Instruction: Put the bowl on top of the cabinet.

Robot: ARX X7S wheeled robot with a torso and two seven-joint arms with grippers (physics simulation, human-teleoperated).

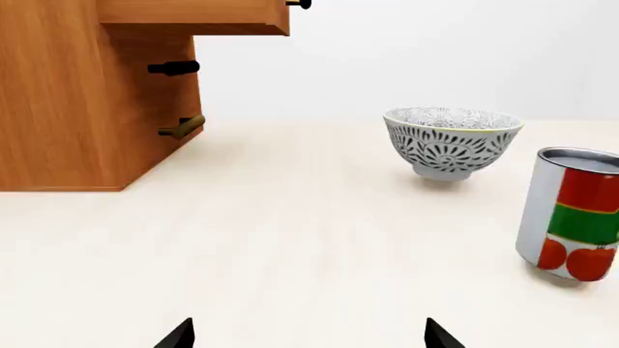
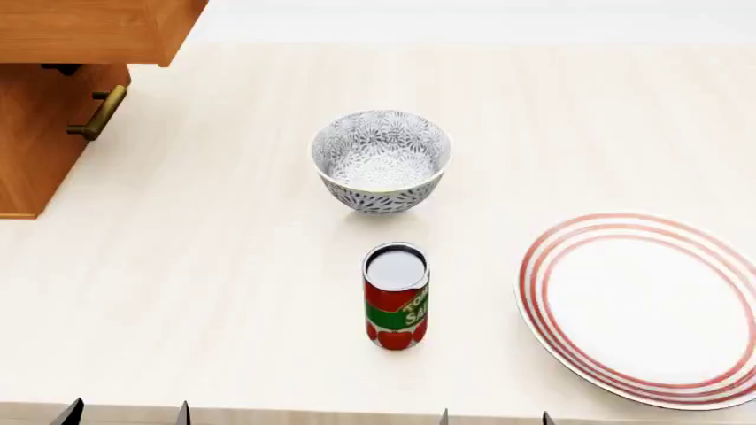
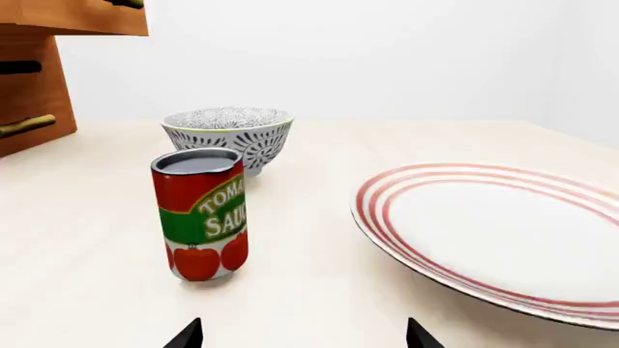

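The bowl (image 2: 381, 160), white with a dense dark leaf pattern, stands upright on the pale table, also visible in the left wrist view (image 1: 451, 141) and the right wrist view (image 3: 229, 136). The wooden cabinet (image 2: 59, 53) stands at the table's far left; its side and brass handles show in the left wrist view (image 1: 68, 94). My left gripper (image 2: 124, 414) and right gripper (image 2: 494, 418) sit at the near table edge, well short of the bowl. Both are open and empty: left (image 1: 309, 335), right (image 3: 303, 335).
A red tomato sauce can (image 2: 395, 297) stands upright between the bowl and the near edge, also in the wrist views (image 1: 572, 214) (image 3: 200, 212). A large red-ringed white plate (image 2: 644, 305) lies to the right.
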